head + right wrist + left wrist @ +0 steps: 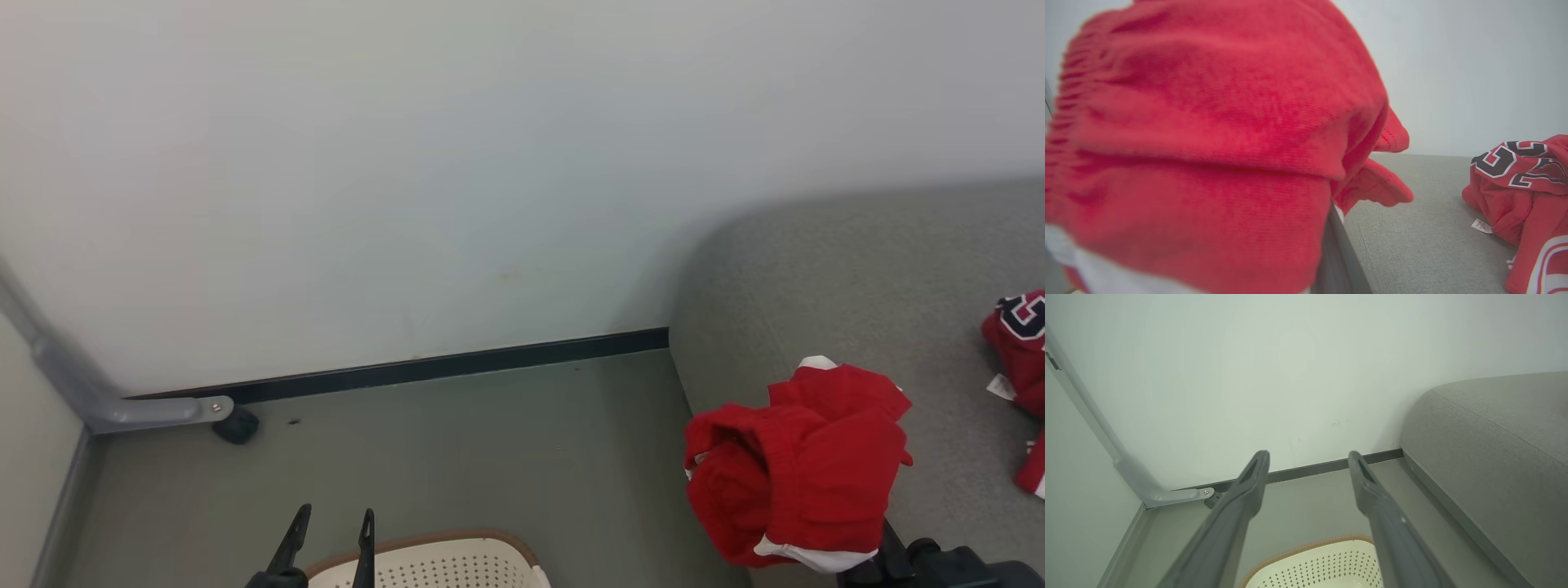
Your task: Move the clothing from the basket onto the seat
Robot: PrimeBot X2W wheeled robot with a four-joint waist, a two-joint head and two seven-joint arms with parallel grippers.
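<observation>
Red cloth with white trim fills the lower right of the head view: a bunched red garment [804,469] is gathered on the right gripper [888,539], whose fingers are closed narrowly on it and mostly buried in the folds, with one dark finger [1337,253] showing beneath the fabric in the right wrist view. The bundle sits over the near left corner of the grey woven seat [857,278], partly past its edge above the floor [490,441]; whether its underside touches the upholstery I cannot tell. Farther right on the seat, well apart from the held piece, lies a lettered garment [1020,351] – red, with black-and-white block letters on top and a small white tag [1481,226] resting on the cushion beside it. The left gripper [337,512] hangs at the lower left with its fingers spread wide and nothing between them, just above the far rim of the basket [433,536]. The visible part of the basket – brown rim and perforated cream wall – stands on the floor beside the seat, to its left. Beyond it a dark baseboard [457,363] runs along the pale wall [408,163], and a grey metal bracket [155,408] with a small black caster [237,425] sits in the far left corner.
</observation>
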